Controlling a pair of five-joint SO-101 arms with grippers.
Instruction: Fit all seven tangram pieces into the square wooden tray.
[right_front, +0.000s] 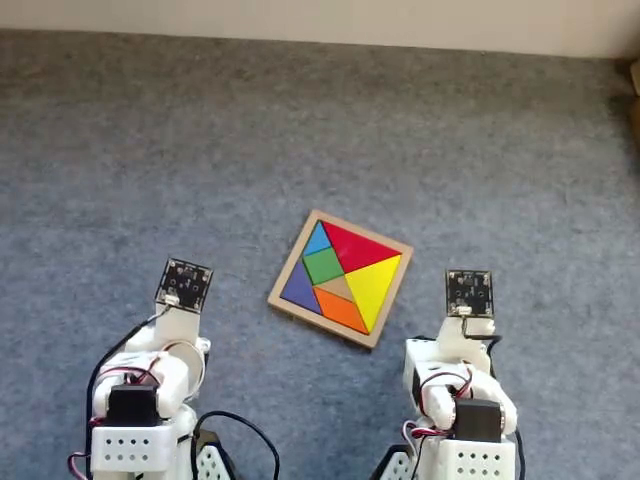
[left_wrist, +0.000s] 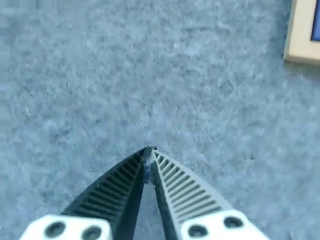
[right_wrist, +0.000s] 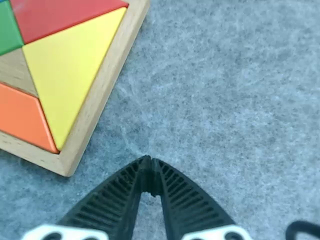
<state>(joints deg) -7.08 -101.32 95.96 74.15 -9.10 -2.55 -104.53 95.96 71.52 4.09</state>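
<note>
Tray is holding six coloured pieces; tan centre triangle may be a gap. Left claw and right claw are hovering closed, empty.

Covered throughout with a grey-blue carpeted surface, short-piled and faintly mottled. Ended at the far side against a pale cream strip. Showed a brown sliver at the far right edge. Was lit softly and evenly across the whole width.

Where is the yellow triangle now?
In the high view the yellow triangle lies inside the wooden tray, between the red triangle and orange piece, on the side nearest the right end effector.
</note>
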